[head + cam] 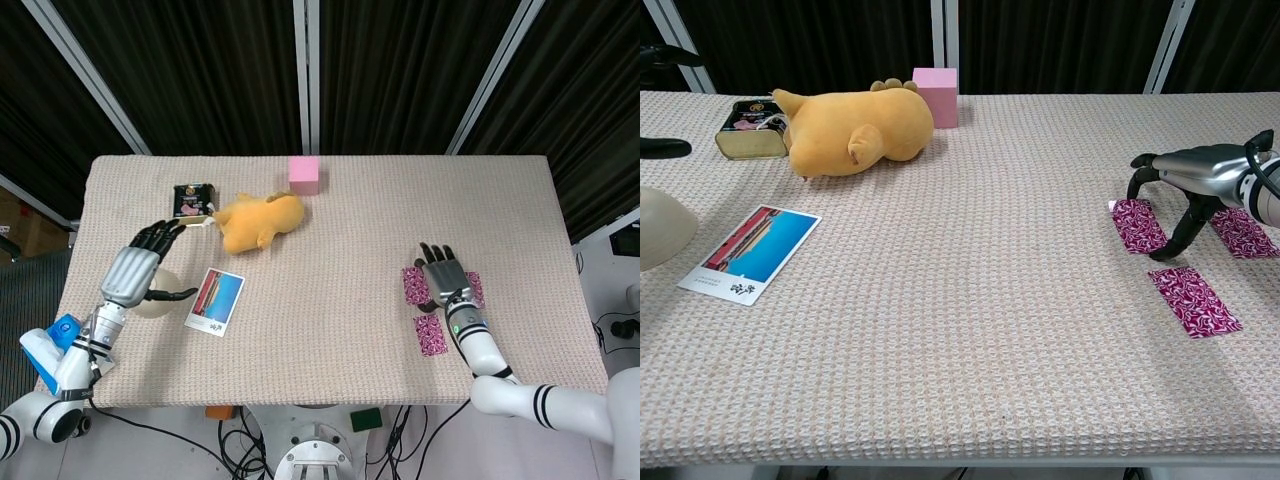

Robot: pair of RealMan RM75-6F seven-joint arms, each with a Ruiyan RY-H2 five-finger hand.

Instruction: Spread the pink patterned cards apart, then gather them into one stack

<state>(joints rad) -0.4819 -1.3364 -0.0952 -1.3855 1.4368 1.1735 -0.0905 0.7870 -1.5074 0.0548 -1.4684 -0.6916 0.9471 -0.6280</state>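
Note:
Three pink patterned cards lie apart at the table's right. One card is on the left, a second lies nearer the front edge, and a third is partly hidden behind my right hand. That right hand hovers palm-down over them with fingers spread. Its thumb reaches down to the cloth between the left and front cards, and the hand is closing on the left card. At the far left, my left hand is raised with fingers apart and empty; the chest view shows only its dark fingertips.
A yellow plush toy, a pink block and a small tin sit at the back left. A blue and red postcard lies front left beside a beige dome-shaped object. The woven cloth covers the table.

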